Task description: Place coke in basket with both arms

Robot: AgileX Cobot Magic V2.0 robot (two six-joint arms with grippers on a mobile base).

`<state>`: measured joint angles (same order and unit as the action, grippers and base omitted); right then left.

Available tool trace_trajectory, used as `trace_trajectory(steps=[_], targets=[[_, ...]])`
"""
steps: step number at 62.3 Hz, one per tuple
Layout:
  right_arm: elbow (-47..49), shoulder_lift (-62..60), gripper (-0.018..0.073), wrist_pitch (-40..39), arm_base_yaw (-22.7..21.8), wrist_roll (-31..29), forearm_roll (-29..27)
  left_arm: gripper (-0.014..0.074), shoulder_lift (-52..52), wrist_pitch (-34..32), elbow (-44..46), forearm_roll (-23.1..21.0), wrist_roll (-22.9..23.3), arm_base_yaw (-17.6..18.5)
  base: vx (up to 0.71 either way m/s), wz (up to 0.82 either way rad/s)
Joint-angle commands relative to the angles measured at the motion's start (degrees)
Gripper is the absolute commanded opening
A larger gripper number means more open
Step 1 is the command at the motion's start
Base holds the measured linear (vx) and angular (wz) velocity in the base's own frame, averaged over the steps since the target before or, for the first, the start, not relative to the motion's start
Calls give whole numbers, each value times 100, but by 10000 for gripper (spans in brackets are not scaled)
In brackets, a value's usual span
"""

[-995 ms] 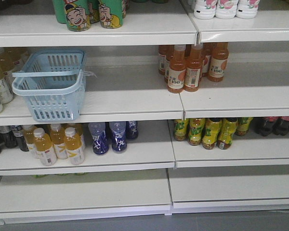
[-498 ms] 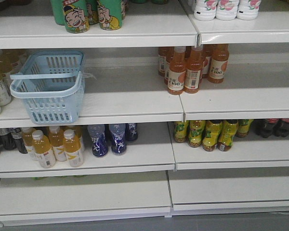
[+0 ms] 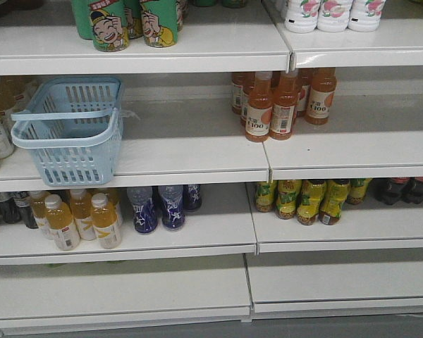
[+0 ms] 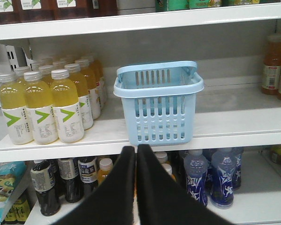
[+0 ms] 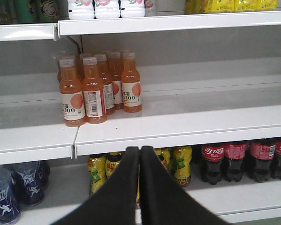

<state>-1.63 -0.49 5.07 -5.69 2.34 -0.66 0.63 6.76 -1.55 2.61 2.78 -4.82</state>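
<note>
White supermarket shelving fills every view. Nearest the wrist cameras, the left gripper and the right gripper each have their black fingers pressed together, with nothing between them. Beyond the right gripper, coke bottles stand on the lower shelf beside yellow-green bottles; orange juice bottles sit one shelf up. Ahead of the left gripper the pale blue basket stands upright at the middle shelf's front edge, just beside yellow drink bottles.
</note>
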Motion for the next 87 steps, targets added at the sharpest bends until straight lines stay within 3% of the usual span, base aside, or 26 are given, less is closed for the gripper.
trace_trajectory(steps=[1,87], targets=[[-110,-84,-10,-419,-41,-39,16,-5,90,-403,-85,-49,21,33,3,0],[-110,-84,-10,-417,-41,-39,16,-5,90,-403,-85,-49,21,33,2,0]])
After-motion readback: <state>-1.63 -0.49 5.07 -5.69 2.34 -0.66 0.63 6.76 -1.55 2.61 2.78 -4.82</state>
